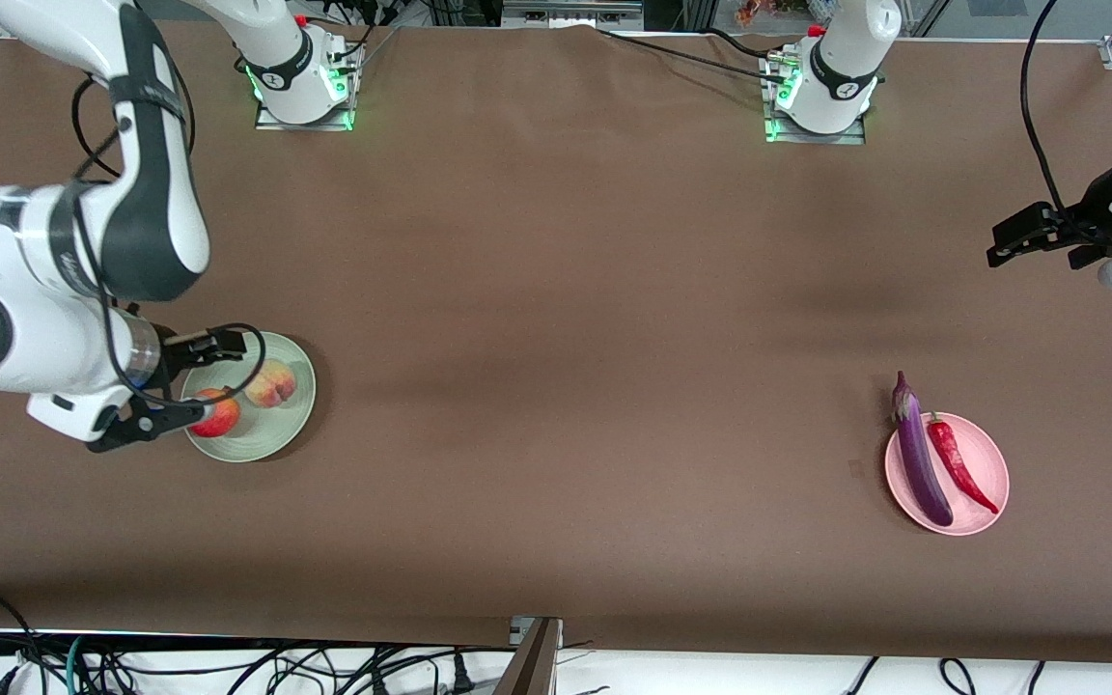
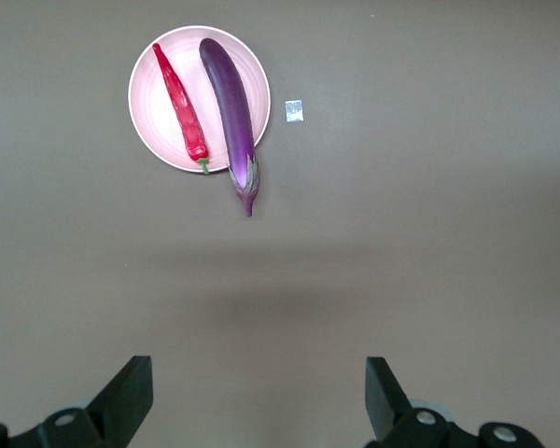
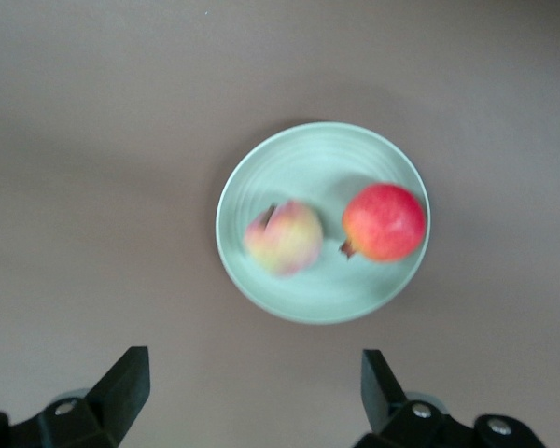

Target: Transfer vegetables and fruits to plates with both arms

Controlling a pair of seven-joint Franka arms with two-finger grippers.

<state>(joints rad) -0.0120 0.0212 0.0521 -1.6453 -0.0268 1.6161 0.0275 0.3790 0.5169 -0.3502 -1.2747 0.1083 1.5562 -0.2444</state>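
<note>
Both plates loaded, both grippers empty with fingers spread.

The pale green round plate (image 1: 266,439) near the right arm's end of the brown table (image 1: 556,319) holds the round red fruit (image 1: 218,413) and the yellowish-pink peach (image 1: 271,383); the pink round plate (image 1: 986,463) toward the left arm's end holds the long purple eggplant (image 1: 921,452), its stem overhanging the rim, and the red chili pepper (image 1: 959,463). Bare cloth lies between. The right gripper (image 1: 184,381) hangs over the green plate's edge; the left gripper (image 1: 1024,236) hovers by the table's end edge.

Even, fairly bright overhead light falls on the brown tabletop (image 1: 556,319), with soft broad shadow bands across its middle and no hard glare. The eggplant (image 2: 229,98) shows a glossy highlight and reads sharp. In the right wrist view the peach (image 3: 284,238) and green plate (image 3: 308,159) are soft, slightly out of focus.
</note>
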